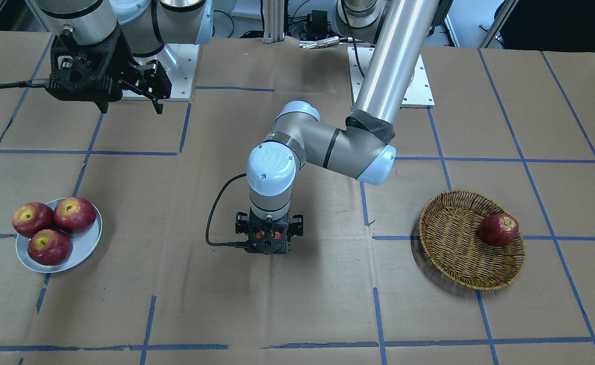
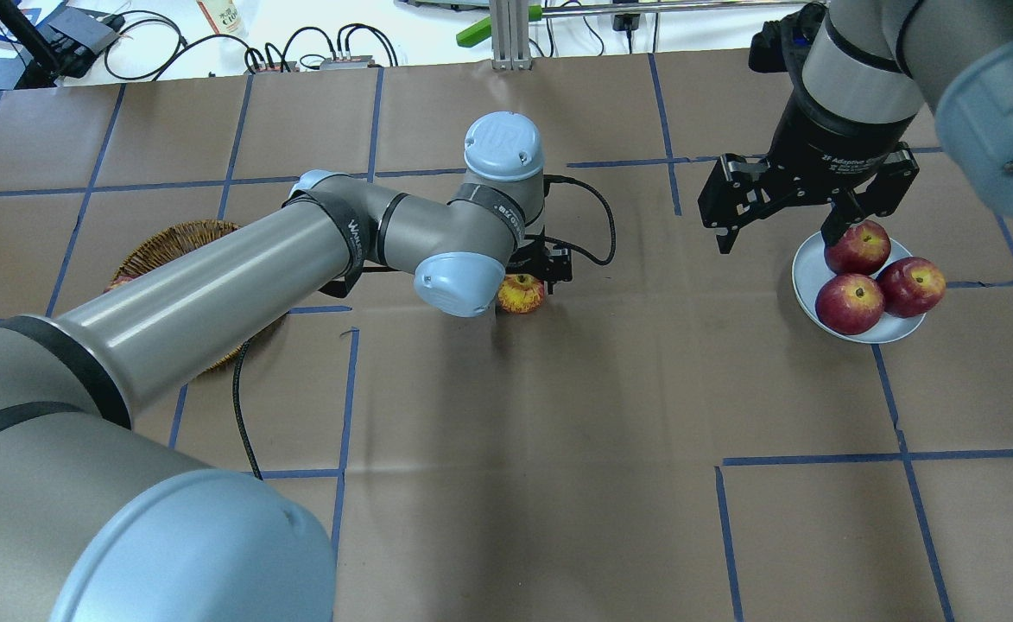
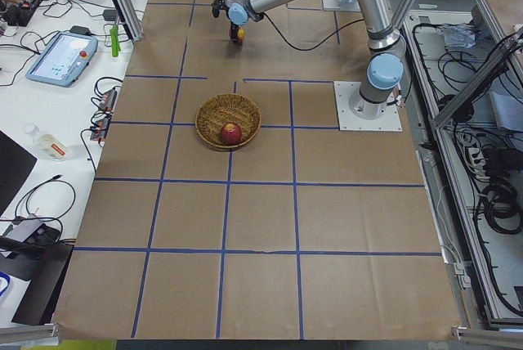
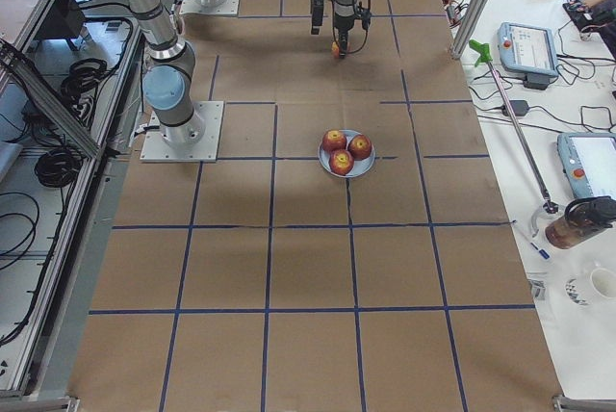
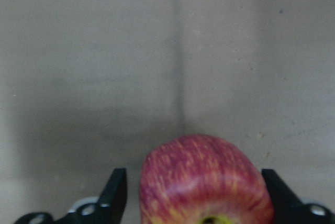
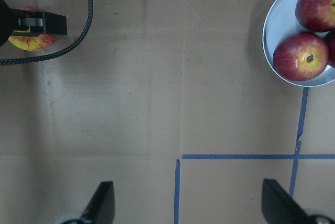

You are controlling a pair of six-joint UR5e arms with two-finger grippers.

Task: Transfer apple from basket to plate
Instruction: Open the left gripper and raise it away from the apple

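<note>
The streaky orange-red apple [image 2: 521, 294] with a yellow patch sits on the brown paper at mid-table. It also shows in the left wrist view [image 5: 207, 182] and the right wrist view [image 6: 29, 41]. My left gripper [image 1: 268, 242] points straight down over it, open, with a finger on each side and a gap on one side. The wicker basket [image 1: 454, 243] stands on my left side. The pale blue-grey plate [image 2: 804, 276] is on my right side. My right gripper [image 2: 775, 242] is open and empty, raised just beside the plate.
One dark red apple [image 1: 499, 229] lies in the basket. Three dark red apples [image 1: 54, 223] fill most of the plate. A black cable [image 1: 215, 218] loops from the left wrist. Blue tape lines cross the brown paper.
</note>
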